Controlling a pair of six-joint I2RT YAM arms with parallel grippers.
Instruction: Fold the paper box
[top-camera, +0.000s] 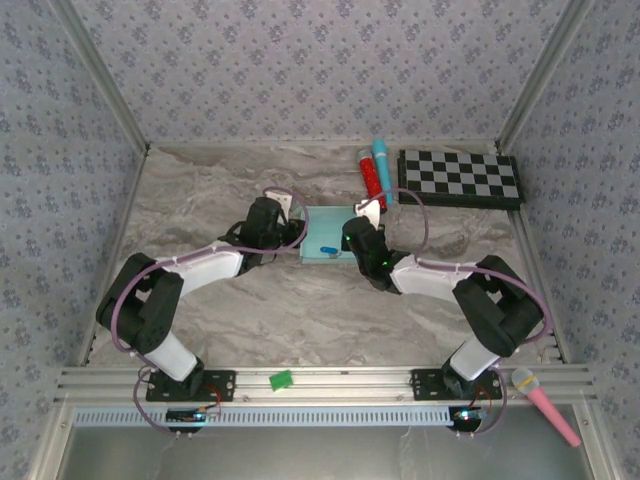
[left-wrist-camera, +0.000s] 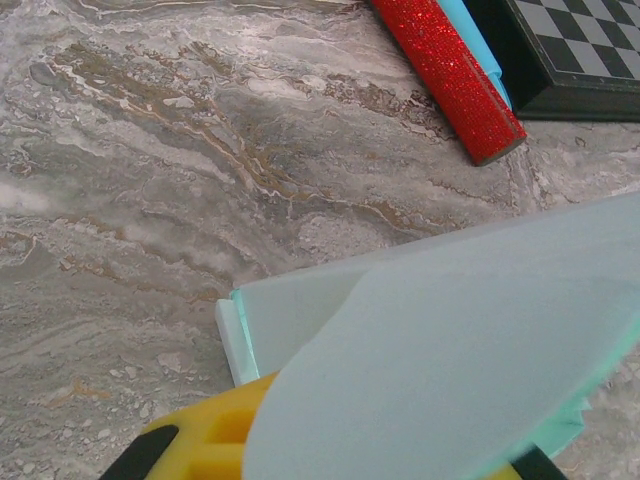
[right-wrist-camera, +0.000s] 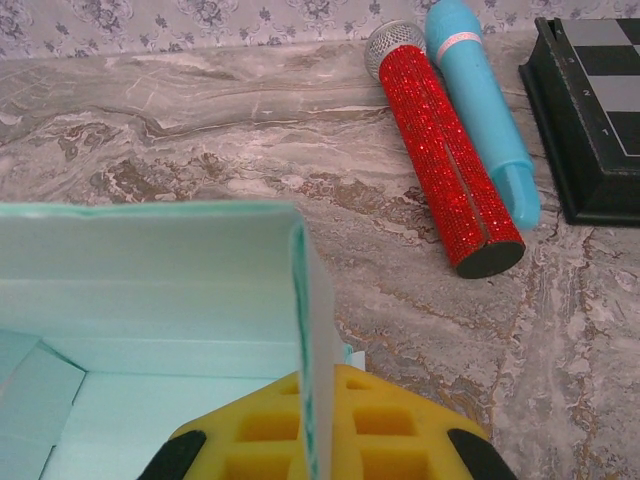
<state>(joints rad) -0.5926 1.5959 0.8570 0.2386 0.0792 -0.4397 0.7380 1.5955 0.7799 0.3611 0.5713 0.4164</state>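
Left gripper (top-camera: 289, 210) pinches a raised flap of the one box (top-camera: 325, 238), which sits mid-way across the table (top-camera: 260, 305); right gripper (top-camera: 367, 212) is clamped on its upright side wall. Both arms bow elbows outward, wrists meeting at the box. Three mics: red (top-camera: 368, 173), blue (top-camera: 383, 168), pink (top-camera: 546, 402). One checkerboard (top-camera: 460, 178).

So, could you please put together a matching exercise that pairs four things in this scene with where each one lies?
Things:
1 paper box
2 red glitter microphone
3 checkerboard
4 pink microphone

Places:
A far right of the table, at the back
B right end of the near rail
C middle of the table
D alongside the blue microphone

Pairs: 1-C, 2-D, 3-A, 4-B
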